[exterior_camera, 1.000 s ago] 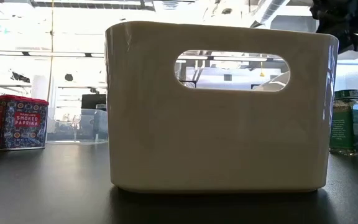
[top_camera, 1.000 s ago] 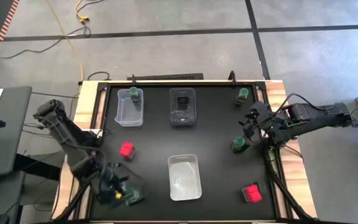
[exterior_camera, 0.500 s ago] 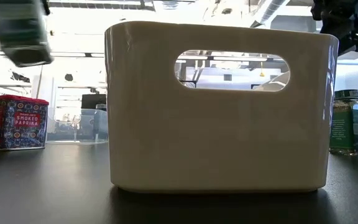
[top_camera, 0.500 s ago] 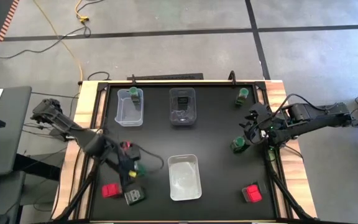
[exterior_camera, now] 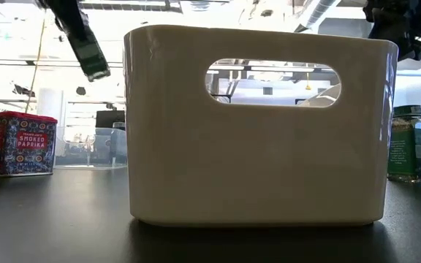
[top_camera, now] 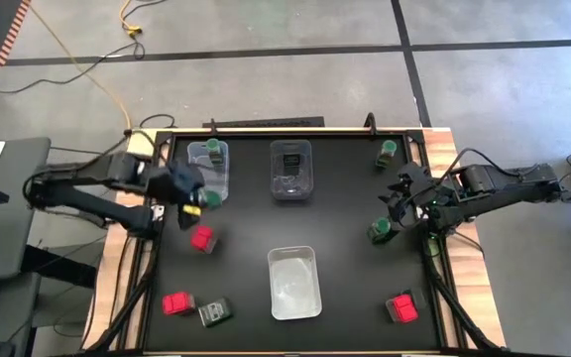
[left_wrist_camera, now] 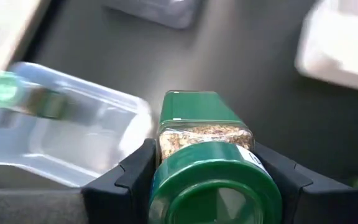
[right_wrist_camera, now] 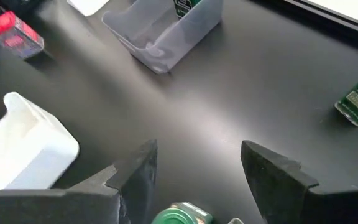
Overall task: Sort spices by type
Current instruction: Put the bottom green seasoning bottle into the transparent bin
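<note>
While the left hand [left_wrist_camera: 210,180] is clamped on a green-lidded jar [left_wrist_camera: 207,155], carrying it above the tabletop [top_camera: 345,228] beside the clear bin [top_camera: 208,171] that already holds one jar, the right hand [right_wrist_camera: 194,171] hangs with fingers apart over another jar [top_camera: 380,230]. The jar looks rigid, light and probably smooth-sided, so a firm hold across its body below the lid seems safest.

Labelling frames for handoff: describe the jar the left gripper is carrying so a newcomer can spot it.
Start at the clear bin at the far-left of the black table, which already holds one green-lidded jar. Beside that bin's near edge, the left gripper is shut on the carried jar. It alone is off the table, clamped between dark fingers.
</note>
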